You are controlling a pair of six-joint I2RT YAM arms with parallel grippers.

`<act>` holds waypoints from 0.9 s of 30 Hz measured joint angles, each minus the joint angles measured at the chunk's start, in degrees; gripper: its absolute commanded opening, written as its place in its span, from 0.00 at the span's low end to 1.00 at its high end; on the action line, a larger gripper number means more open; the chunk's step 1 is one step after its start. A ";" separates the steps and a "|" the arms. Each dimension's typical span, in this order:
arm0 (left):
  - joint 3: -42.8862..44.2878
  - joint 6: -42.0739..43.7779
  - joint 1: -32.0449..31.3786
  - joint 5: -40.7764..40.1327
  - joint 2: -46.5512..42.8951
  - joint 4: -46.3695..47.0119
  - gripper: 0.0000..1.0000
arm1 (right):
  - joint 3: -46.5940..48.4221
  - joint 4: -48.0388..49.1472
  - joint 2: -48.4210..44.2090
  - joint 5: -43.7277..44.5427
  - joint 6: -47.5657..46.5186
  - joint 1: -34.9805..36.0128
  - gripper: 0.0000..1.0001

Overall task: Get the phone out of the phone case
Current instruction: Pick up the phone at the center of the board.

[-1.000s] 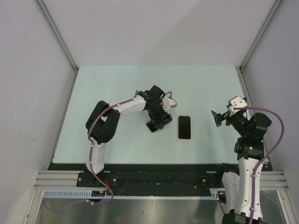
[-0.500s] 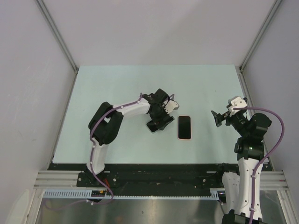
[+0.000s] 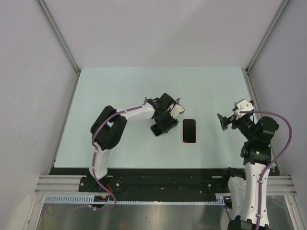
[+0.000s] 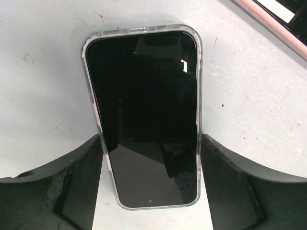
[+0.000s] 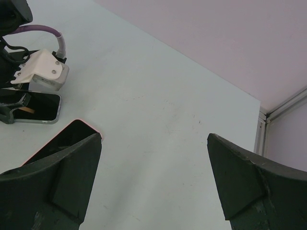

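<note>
Astride the phone [image 4: 144, 105], left gripper [image 4: 151, 148] flanking phone case [image 4: 144, 29] rims, clamping unclear; best squeezed evenly, centred; right gripper [image 5: 153, 143] agape.

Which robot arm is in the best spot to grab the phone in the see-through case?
Left. The left gripper straddles the phone in its clear case, one finger beside each long edge. The right gripper hangs open, away to the side.

A: How is the counter [image 3: 144, 86] lit?
B: Brightly and evenly from above; only faint, soft shadows are cast beneath the left arm [image 3: 132, 111].
A: Is glare or blur seen?
B: Pale reflections are carried on the phone [image 4: 144, 120] screen in the left wrist view; the fingers [image 5: 53, 187] nearest the right wrist lens are rendered dark and slightly soft.
</note>
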 measured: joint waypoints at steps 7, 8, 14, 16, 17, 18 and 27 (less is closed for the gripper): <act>-1.75 0.20 0.04 0.28 -1.05 1.95 0.23 | 0.00 0.00 -0.11 -0.02 0.09 0.00 0.96; -1.86 0.35 0.04 0.31 -1.14 2.08 0.12 | 0.00 0.00 -0.07 -0.04 0.24 0.00 0.96; -3.37 2.16 0.04 1.62 -2.14 3.04 0.00 | 0.00 0.94 1.57 -0.63 3.06 0.66 0.95; -3.96 2.75 0.04 2.05 -2.58 3.19 0.00 | 0.00 1.29 2.49 -1.31 4.52 1.05 0.95; -4.37 3.13 0.04 2.27 -2.86 3.17 0.00 | 0.00 1.53 3.10 -1.84 5.42 1.38 0.94; -4.83 3.39 0.02 2.47 -3.19 3.15 0.00 | 0.00 1.75 3.54 -2.27 6.19 1.75 0.94; -9.07 5.20 -0.02 4.31 -7.54 1.75 0.00 | 0.28 4.96 10.91 -3.43 14.88 9.33 0.92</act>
